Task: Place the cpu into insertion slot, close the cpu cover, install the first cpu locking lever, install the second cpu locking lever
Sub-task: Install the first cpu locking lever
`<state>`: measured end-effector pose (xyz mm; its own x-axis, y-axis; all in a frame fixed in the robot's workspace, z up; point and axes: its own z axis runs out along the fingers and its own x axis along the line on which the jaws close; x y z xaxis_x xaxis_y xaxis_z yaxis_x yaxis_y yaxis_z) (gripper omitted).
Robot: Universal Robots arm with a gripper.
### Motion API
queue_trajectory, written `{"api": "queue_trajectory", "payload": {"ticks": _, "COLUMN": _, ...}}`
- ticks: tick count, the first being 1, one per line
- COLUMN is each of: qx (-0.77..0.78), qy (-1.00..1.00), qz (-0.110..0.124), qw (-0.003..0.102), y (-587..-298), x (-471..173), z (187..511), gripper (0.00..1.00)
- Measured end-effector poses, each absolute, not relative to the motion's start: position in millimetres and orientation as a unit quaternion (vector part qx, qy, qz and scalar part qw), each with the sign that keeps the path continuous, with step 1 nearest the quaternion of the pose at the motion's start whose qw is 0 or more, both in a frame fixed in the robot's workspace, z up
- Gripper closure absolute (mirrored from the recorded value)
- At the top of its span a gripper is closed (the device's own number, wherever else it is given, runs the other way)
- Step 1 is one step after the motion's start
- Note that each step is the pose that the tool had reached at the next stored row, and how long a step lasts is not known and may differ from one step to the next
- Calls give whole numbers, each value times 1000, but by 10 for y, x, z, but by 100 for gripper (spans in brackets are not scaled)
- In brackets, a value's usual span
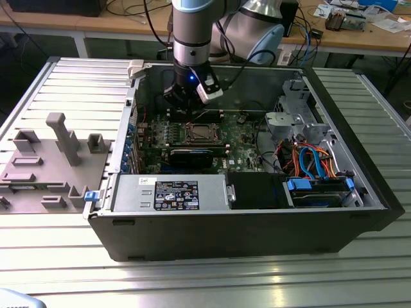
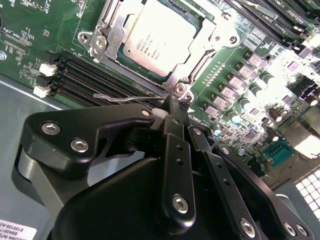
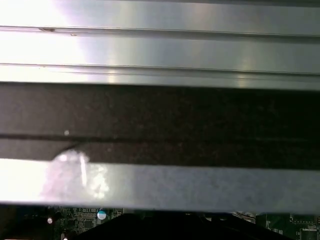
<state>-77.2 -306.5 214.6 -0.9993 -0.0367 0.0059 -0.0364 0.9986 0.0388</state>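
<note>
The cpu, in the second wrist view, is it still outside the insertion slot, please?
No, the cpu sits inside the insertion slot, framed by the cpu cover.

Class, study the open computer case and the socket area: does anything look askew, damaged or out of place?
Nothing stands out. The cpu lies flat and square under the cpu cover, and the gripper sits beside a thin wire lever at the socket's edge.

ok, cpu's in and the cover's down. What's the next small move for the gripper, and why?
Probably ease the locking lever down toward the socket edge. In the second wrist view the cpu sits under the closed cpu cover, while the gripper is shut on nothing beside the wire lever's end, which stands raised over the memory slots.
</note>
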Motion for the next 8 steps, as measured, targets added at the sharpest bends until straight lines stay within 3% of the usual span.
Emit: {"api": "queue_trajectory", "payload": {"ticks": 8, "qx": 21, "qy": -1000, "qz": -11, "qw": 3, "y": -3037, "x": -765, "z": 2113, "gripper": 89}}
